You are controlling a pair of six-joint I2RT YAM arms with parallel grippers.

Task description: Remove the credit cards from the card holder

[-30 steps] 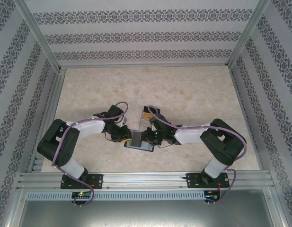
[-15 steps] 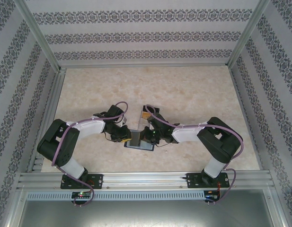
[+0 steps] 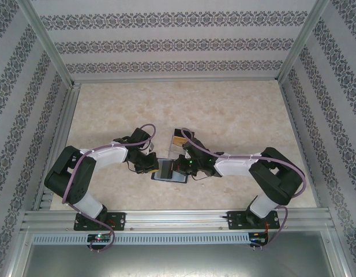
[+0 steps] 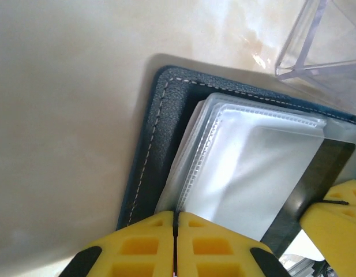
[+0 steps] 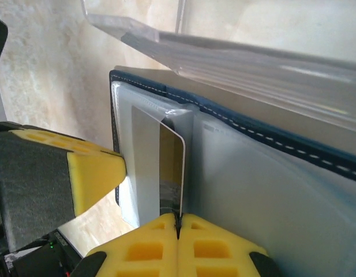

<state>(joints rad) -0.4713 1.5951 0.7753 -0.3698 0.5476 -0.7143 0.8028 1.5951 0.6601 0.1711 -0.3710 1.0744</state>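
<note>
The dark navy card holder (image 3: 169, 172) lies open on the table between both grippers. Its stitched cover (image 4: 155, 124) and clear plastic sleeves (image 4: 247, 167) show in the left wrist view. My left gripper (image 4: 176, 214) is shut, pinching the near edge of a sleeve. A credit card (image 5: 172, 167) stands on edge, partly out of a sleeve, dark and glossy with a white rim. My right gripper (image 5: 178, 218) is shut on its near edge. From above, the left gripper (image 3: 154, 166) and right gripper (image 3: 179, 167) sit apart at the left and right of the holder.
A clear acrylic stand (image 3: 179, 138) sits just behind the card holder, close over it in the right wrist view (image 5: 253, 57) and at the upper right of the left wrist view (image 4: 322, 40). Beige marble tabletop (image 3: 235, 109) stretches beyond, fenced by an aluminium frame.
Both grippers have closed: the right on the card's edge first, then the left on the sleeve. The right arm's elbow has shifted slightly; the card holder stays put.
</note>
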